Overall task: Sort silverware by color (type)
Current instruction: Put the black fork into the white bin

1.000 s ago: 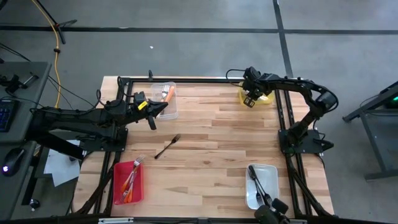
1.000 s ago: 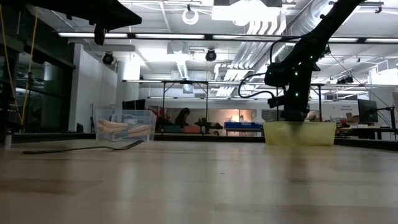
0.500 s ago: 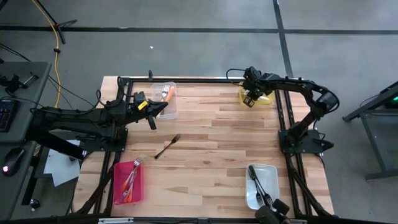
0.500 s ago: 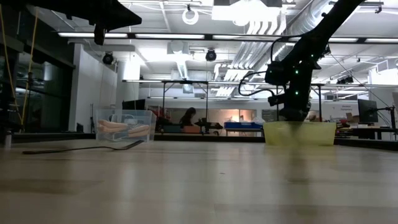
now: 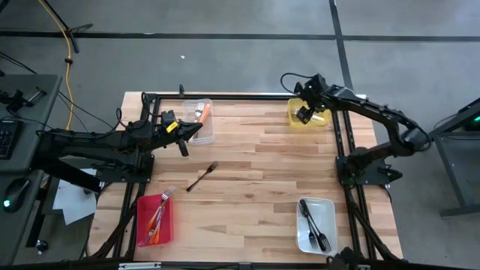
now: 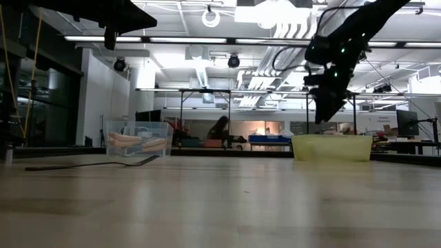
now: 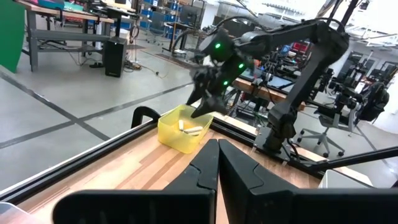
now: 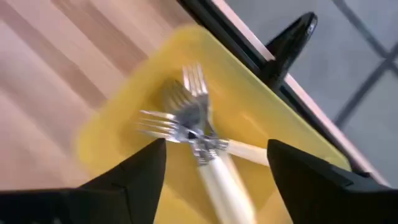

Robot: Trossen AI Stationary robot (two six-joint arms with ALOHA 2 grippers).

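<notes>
Yellow bin (image 5: 319,118) at the table's far right corner: in the high view the right gripper (image 5: 304,115) hangs above it, and a dark fork (image 5: 202,176) lies mid-table. Low view: that gripper is clear of the bin. Left wrist view: left gripper (image 7: 217,167) fingers pressed together. Right wrist view: fingers (image 8: 134,171) spread, cream-handled forks (image 8: 199,140) lying in the bin between them, untouched. No legible writing.

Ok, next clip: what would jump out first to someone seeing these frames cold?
The right gripper hangs open above the yellow bin at the table's far right corner, where white-handled forks lie crossed. One dark fork lies alone mid-table, near the left gripper, shut beside the clear bin. The red bin and white bin sit at the near corners.
</notes>
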